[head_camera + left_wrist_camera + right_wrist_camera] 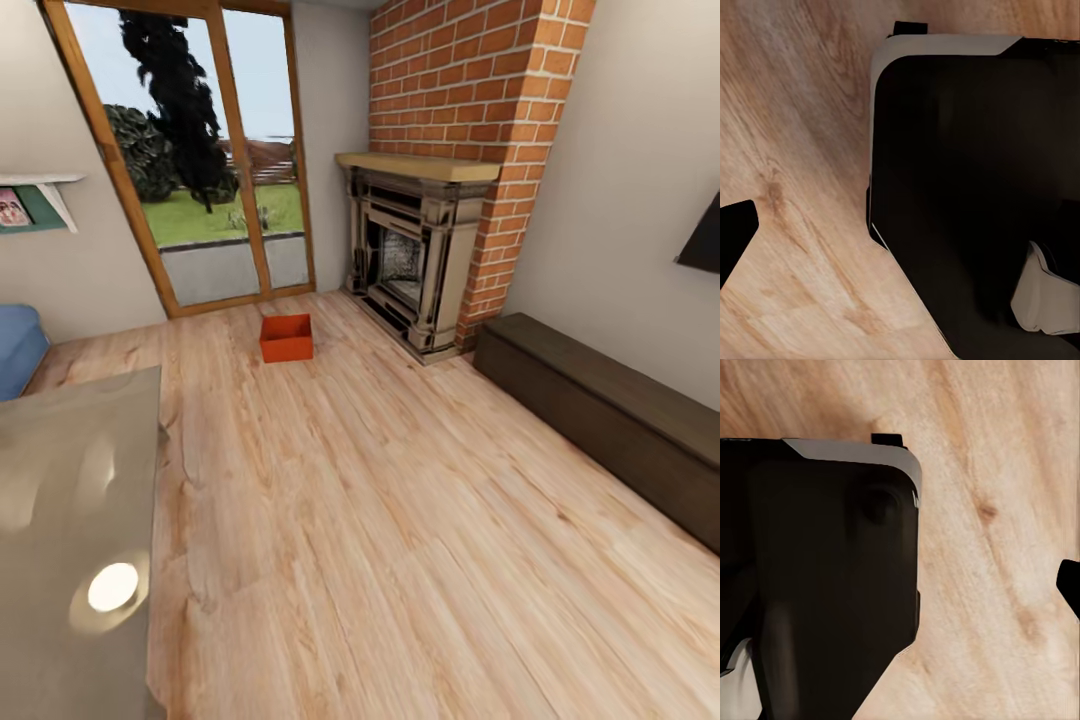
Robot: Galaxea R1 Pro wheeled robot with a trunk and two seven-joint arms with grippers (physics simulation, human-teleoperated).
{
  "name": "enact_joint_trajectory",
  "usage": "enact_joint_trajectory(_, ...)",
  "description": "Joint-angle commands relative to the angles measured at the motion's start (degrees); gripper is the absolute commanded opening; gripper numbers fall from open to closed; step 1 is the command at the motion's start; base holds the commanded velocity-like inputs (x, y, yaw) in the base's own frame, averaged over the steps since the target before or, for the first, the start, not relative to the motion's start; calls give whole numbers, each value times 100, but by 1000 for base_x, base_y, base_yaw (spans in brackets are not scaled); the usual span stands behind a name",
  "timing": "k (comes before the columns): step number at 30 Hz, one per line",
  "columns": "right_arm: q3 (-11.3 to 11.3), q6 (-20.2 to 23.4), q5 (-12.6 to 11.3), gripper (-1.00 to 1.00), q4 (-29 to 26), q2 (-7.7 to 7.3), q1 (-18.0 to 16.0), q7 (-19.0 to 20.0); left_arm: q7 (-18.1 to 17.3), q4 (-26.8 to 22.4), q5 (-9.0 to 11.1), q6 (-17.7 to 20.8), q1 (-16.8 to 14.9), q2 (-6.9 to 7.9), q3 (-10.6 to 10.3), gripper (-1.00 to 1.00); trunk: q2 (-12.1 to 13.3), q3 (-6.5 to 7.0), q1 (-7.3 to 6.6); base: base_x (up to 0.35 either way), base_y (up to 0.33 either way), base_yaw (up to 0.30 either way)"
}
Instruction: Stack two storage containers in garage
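Facing living room: one bin [286,338] sits on wood floor [400,520] between glass door [190,150] and fireplace [415,250]. Second bin unseen. My fingers' state: cannot tell, either wrist view.

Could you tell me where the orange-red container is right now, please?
In the head view, the container sits on the wood floor at the far end of the room, between the glass door and the brick fireplace. Neither wrist view shows it.
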Motion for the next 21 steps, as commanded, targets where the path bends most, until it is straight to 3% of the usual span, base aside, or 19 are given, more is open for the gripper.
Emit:
enact_joint_trajectory(1,46,-24,-44,100,15,5,-4,-2,20,-3,51,23,-4,-3,-49,100,-7,-8,5,322,0,208)
enact_joint_trajectory(21,28,-50,-88,100,15,-30,-4,-11,20,-3,51,23,-4,-5,-51,100,-7,-8,5,322,0,21)
